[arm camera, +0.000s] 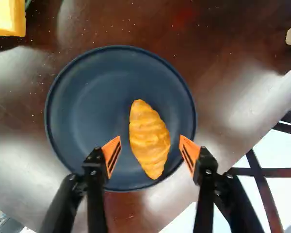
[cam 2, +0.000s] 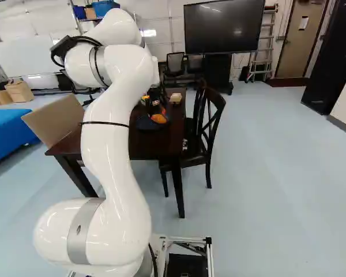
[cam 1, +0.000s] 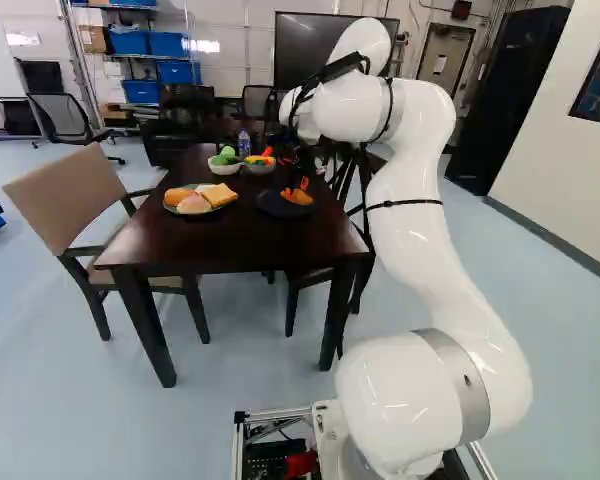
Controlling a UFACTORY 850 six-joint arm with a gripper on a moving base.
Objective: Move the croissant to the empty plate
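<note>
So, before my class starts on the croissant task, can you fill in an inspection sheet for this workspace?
Surface: dark, glossy table, with small pale specks.
Job's things: croissant lying on the dark blue plate, off-centre, with no other food there.
Clutter: a second plate holding several food items; two filled bowls; a bottle.
Claw: open, orange pads on either side of the croissant, with gaps visible.
Cables: black cable looping out from the upper arm; no cable seen on the plate.
Surroundings: beige chair and dark chair at the table; large screen beyond.
</note>
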